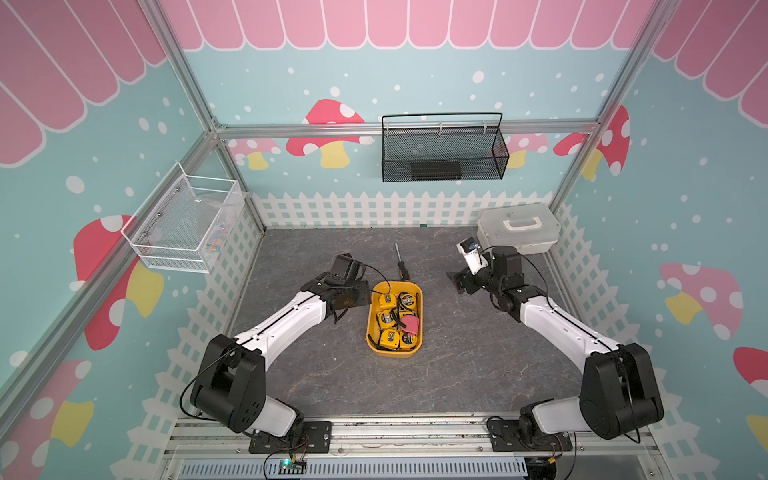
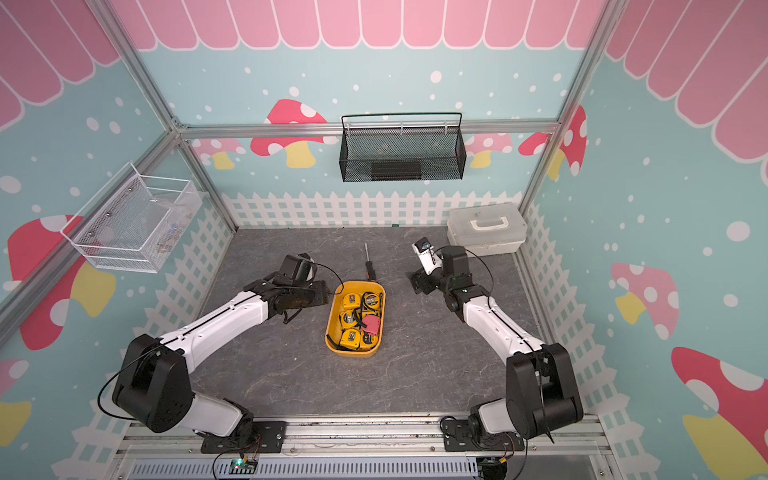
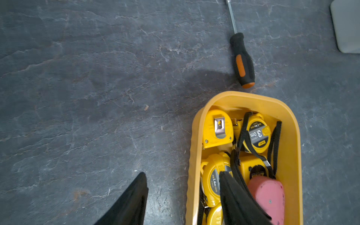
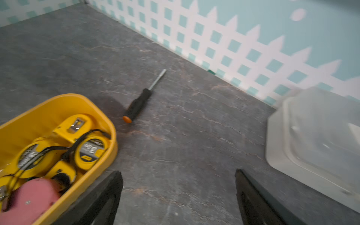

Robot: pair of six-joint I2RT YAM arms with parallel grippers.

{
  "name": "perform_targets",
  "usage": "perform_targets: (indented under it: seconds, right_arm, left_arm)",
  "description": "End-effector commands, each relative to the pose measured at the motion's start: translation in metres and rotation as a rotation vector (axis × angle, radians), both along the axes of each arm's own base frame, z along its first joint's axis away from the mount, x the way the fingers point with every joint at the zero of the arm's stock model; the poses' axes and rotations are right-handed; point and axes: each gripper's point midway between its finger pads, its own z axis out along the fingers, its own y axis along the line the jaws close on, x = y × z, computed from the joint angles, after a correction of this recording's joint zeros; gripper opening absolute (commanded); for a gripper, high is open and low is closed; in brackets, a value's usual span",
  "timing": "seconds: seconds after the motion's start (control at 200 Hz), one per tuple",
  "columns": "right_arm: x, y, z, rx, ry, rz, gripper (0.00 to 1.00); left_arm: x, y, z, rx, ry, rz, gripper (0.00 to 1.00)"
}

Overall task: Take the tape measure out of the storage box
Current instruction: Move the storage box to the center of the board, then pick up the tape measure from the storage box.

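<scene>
Tape measures [image 1: 385, 318] (yellow, plus one pink) all sit in the storage box [image 1: 393, 353] on the table [image 1: 311, 374]. L gripper [image 3: 183, 173] jaws apart, straddling the box wall, nothing held; R gripper [image 4: 178, 171] jaws wide apart over bare table, empty.

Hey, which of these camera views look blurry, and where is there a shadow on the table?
Right wrist view: smeared throughout, the white case softest. Left wrist view: sharp, a tape measure label readable; dark shadow on the table past the storage box, beside the screwdriver. Both top views: sharp, frame posts splayed by the wide lens.
</scene>
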Motion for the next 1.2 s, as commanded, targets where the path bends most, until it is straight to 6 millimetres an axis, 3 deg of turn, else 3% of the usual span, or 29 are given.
perform_targets:
  seconds: [0.0, 0.155, 0.22, 0.48, 1.196]
  right_arm:
    - [-0.035, 0.042, -0.026, -0.07, 0.193, 0.157, 0.9]
    - [-0.062, 0.089, -0.04, -0.182, 0.261, 0.339, 0.88]
    - [-0.074, 0.101, -0.049, -0.233, 0.266, 0.407, 0.87]
    - [-0.11, 0.12, -0.074, -0.376, 0.302, 0.592, 0.87]
    - [-0.096, 0.132, -0.12, -0.578, 0.361, 0.675, 0.88]
  left_arm:
    - [0.003, 0.008, 0.008, 0.006, -0.045, 0.04, 0.61]
    - [-0.001, 0.012, 0.005, 0.009, -0.04, 0.046, 0.62]
    - [0.001, 0.025, 0.005, 0.011, -0.041, 0.083, 0.62]
    - [-0.005, 0.039, -0.003, -0.035, -0.005, 0.126, 0.64]
    - [-0.007, 0.046, -0.009, -0.076, 0.013, 0.166, 0.66]
